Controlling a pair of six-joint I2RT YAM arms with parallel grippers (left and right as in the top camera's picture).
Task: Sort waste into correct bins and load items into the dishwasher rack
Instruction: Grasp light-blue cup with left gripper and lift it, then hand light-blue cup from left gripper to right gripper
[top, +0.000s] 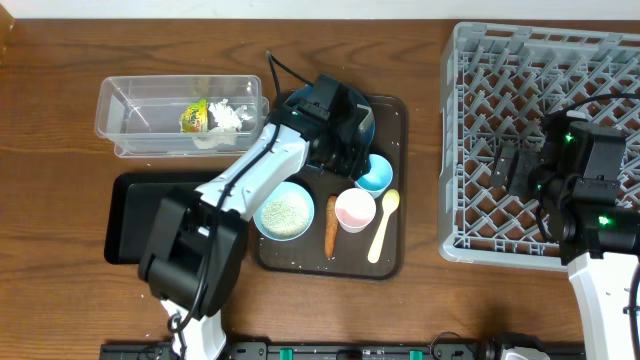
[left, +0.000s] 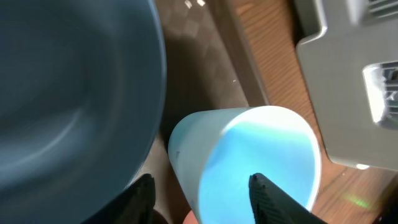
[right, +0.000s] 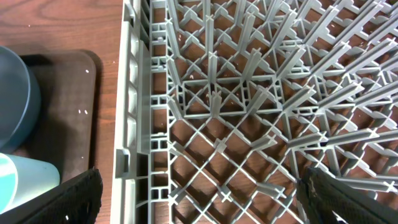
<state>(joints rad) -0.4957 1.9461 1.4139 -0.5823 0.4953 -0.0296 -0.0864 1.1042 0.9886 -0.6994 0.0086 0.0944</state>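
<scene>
My left gripper (top: 358, 155) (left: 202, 180) is open over the brown serving tray, with one finger inside the light blue cup (top: 375, 176) (left: 267, 149) and the other outside its wall. The dark blue bowl (left: 62, 93) lies beside it, mostly hidden under the arm in the overhead view. My right gripper (top: 515, 170) (right: 199, 186) is open and empty above the grey dishwasher rack (top: 600, 70) (right: 249, 93). The pink cup (top: 355, 210), pale yellow spoon (top: 383, 225), orange carrot stick (top: 331, 226) and a pale bowl of rice (top: 284, 211) are on the serving tray.
The clear tub (top: 130, 115) at the back left holds the yellow-green wrapper (top: 193, 117) and white tissue (top: 228, 115). The black tray (top: 125, 215) lies in front of it. The brown serving tray (top: 395, 260) (right: 68, 124) sits close to the rack's left wall.
</scene>
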